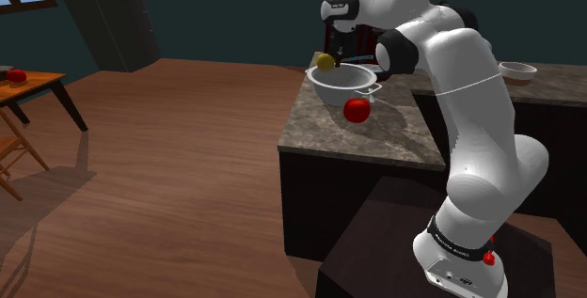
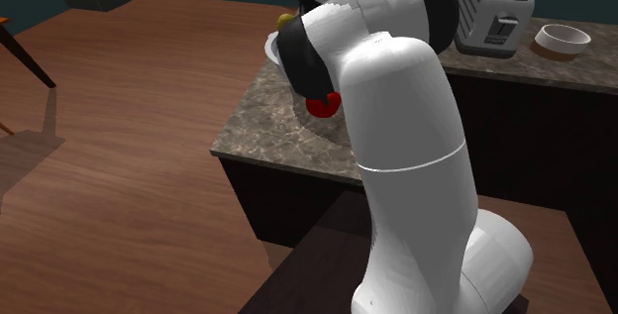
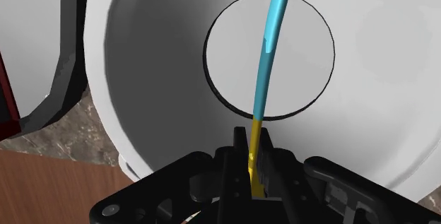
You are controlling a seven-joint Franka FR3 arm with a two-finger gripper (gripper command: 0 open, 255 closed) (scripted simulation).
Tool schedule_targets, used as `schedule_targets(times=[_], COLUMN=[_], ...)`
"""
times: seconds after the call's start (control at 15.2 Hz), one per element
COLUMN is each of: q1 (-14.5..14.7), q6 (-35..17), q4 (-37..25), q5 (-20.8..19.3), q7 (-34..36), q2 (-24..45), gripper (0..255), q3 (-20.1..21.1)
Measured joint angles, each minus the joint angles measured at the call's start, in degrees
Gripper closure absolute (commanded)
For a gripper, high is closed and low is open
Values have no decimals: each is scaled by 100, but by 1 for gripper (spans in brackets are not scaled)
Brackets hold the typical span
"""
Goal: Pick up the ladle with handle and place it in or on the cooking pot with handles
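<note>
holds the ladle (image 3: 267, 53) by the yellow end of its handle, pinched tight between the two black fingers of the end effector (image 3: 253, 164). runs on from there as a thin blue curve over the open mouth of the white cooking pot (image 1: 339, 94), above its flat round bottom; touching the pot or not, cannot tell. in the shoulder view, shows as a yellow bit just over the pot's rim on that view's left side. for the pot: standing on a mottled stone surface (image 1: 376, 132), near its corner, with a red apple (image 1: 356, 110) just beside it toward the near edge. farther along the surface, at the shoulder view's right, a small pale bowl (image 1: 516, 70); in the second exterior view, just beside that bowl, a grey toaster (image 2: 492, 15). beyond the surface, a brown wooden floor (image 1: 188, 155), and at the shoulder view's left edge a wooden table (image 1: 38, 85) carrying something small and red.
</note>
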State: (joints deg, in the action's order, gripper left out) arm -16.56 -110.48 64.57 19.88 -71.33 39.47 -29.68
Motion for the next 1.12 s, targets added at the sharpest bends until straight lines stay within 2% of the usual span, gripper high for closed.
schedule_targets(times=[0.4,0.79,0.86,1.12], q1=[66,70,70,70], q6=[-431,-507,-508,-508], q4=[416,481,482,482], q5=[44,55,56,56], q7=[-66,-83,-83,-83], q2=[34,45,46,45], gripper=[255,255,0,0], q3=[25,31,31,31])
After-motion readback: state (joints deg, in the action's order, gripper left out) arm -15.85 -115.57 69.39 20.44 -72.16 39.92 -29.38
